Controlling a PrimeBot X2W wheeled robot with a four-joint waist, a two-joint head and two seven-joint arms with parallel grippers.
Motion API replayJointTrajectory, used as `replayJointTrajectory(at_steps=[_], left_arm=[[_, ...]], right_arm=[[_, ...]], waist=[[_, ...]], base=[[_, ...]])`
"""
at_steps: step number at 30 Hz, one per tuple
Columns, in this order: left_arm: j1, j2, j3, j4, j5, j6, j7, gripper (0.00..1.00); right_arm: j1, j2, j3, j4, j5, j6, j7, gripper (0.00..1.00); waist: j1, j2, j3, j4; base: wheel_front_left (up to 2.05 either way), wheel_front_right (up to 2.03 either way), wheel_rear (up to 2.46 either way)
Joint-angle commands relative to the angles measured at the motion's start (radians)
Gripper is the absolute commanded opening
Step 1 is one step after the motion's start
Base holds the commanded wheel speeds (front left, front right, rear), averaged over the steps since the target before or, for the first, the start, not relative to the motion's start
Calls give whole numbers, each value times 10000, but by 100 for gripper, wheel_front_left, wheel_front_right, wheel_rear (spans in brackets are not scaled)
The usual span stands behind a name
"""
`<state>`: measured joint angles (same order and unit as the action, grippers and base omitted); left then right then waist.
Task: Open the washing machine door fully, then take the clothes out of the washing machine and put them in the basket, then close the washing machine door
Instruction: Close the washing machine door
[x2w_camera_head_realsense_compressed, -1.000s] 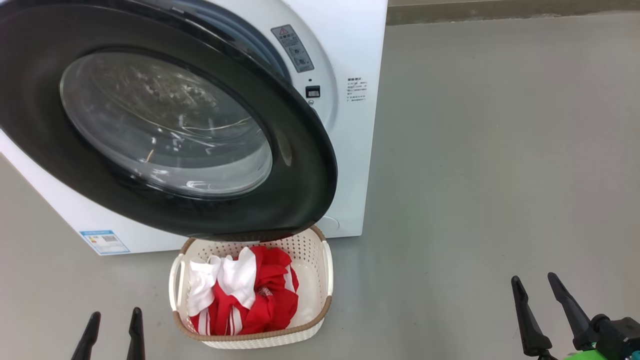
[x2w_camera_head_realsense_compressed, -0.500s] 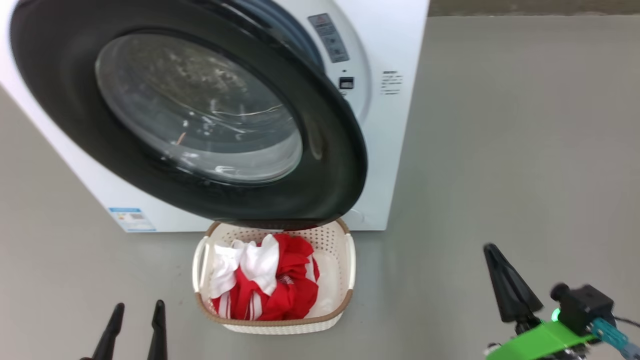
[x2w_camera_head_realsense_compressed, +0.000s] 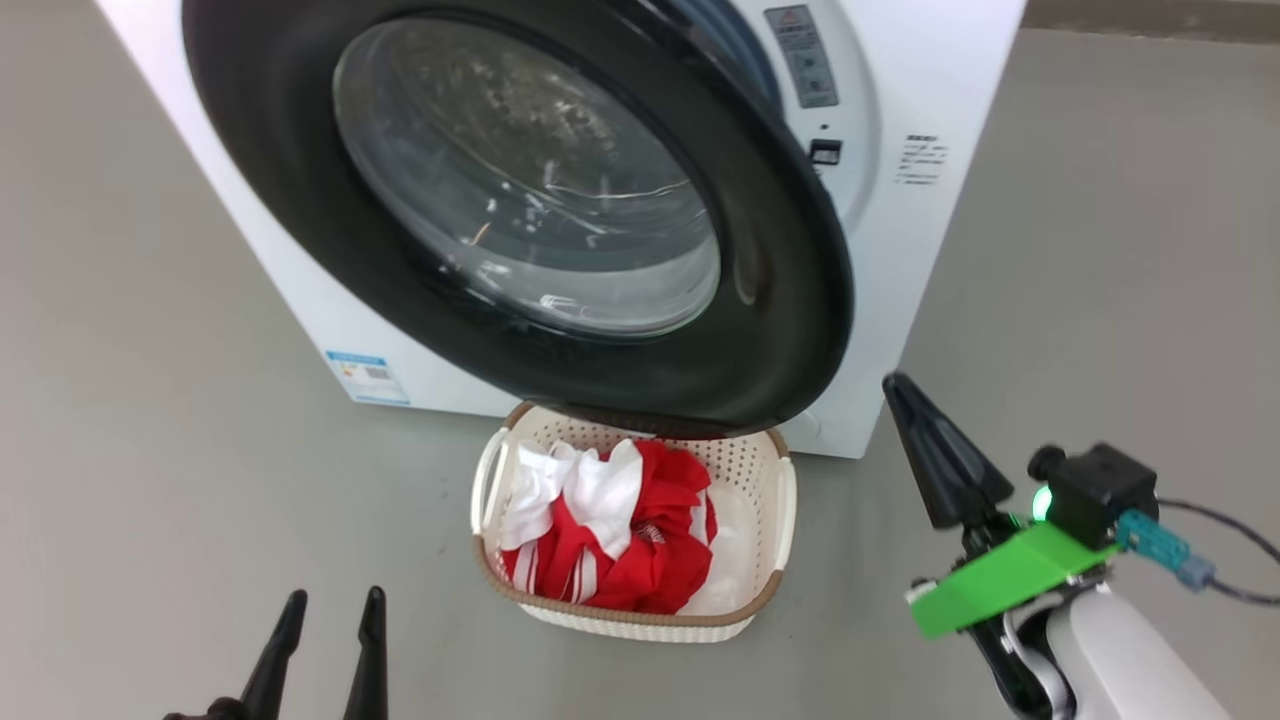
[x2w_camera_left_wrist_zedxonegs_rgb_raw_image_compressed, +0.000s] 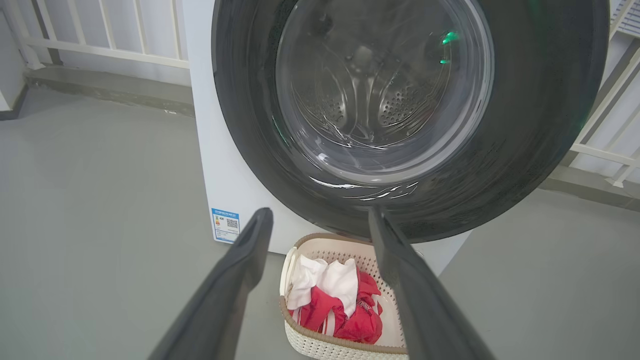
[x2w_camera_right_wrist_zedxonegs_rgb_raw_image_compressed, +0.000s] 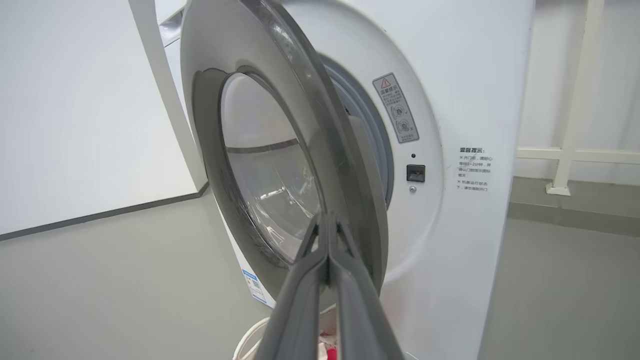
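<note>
Now clothes (x2w_camera_head_realsense_compressed: 610, 545) in the basket (x2w_camera_head_realsense_compressed: 786, 505); left end effector (x2w_camera_head_realsense_compressed: 336, 596) wide, right end effector (x2w_camera_head_realsense_compressed: 898, 392) narrow.

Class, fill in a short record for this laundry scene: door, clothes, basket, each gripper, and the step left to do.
door: washing machine door stands open, swung out from the washing machine
clothes: red and white clothes heaped in the basket
basket: on the floor, below the door's lower rim
left gripper: open, empty
right gripper: shut, empty, right of the door, not touching it
step left: close the door
</note>
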<state>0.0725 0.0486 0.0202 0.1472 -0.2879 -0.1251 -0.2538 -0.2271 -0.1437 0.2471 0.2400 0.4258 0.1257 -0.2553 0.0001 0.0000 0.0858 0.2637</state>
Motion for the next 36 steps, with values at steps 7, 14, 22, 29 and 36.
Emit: replayJointTrajectory(at_steps=[7, 14, 22, 29, 36], left_arm=[[-679, 23, -18, -168, -233, -56, -80, 100], [-1153, 19, -476, -131, -584, -56, -80, 100], [-1578, 18, -707, -161, -876, -56, -80, 100], [-1918, 17, -844, -277, -1087, -56, -80, 100], [-2365, 17, -1141, -378, -1316, -56, -80, 100]], right_arm=[[-1205, -95, 413, 172, 146, 50, -65, 0], [-1880, -280, 284, 448, 236, 50, -65, 0], [-2630, -563, 176, 604, 339, 50, -65, 0], [-3353, -729, -392, 587, 396, 50, -65, 0], [-4096, -1031, -895, 610, 382, 50, -65, 0]], waist=[[-1, 0, 675, 554], [-1, 0, 1299, 927], [-1, 0, 1937, 1214], [-1, 0, 2509, 1399], [-1, 0, 3086, 1665]], base=[[0, 0, 0], [0, 0, 0], [0, 0, 0], [0, 0, 0], [0, 0, 0]])
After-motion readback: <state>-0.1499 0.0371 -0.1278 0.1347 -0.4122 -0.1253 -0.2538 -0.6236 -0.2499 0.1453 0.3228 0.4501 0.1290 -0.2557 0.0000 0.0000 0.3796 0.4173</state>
